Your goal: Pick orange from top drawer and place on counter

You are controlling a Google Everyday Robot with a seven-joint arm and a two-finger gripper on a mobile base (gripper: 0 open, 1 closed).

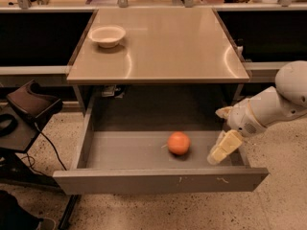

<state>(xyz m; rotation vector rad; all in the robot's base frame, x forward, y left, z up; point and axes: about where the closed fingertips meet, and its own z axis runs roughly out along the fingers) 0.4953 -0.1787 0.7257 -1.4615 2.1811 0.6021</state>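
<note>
In the open top drawer [158,180], which stood pulled well out from under the tabletop [168,47], the orange [179,143] lay on the grey floor. It sat a little right of the middle, nearer the front panel than the back, and touched neither wall. The front panel faced the camera and bore a few small white scratches right of its centre.

The claw [223,148] hung at the right end of the drawer, close to the right wall, its cream tip tilted down and to the left. It was to the right of the orange and apart from it, with bare drawer floor between them. The claw was fully open; nothing was seen in its hold. The white arm [268,108] reached in from the right edge.

On the tabletop a white bowl [107,35] stood upright near the back left corner. A black device [31,102] sat on a stand left of the drawer, above the speckled floor [278,205].
</note>
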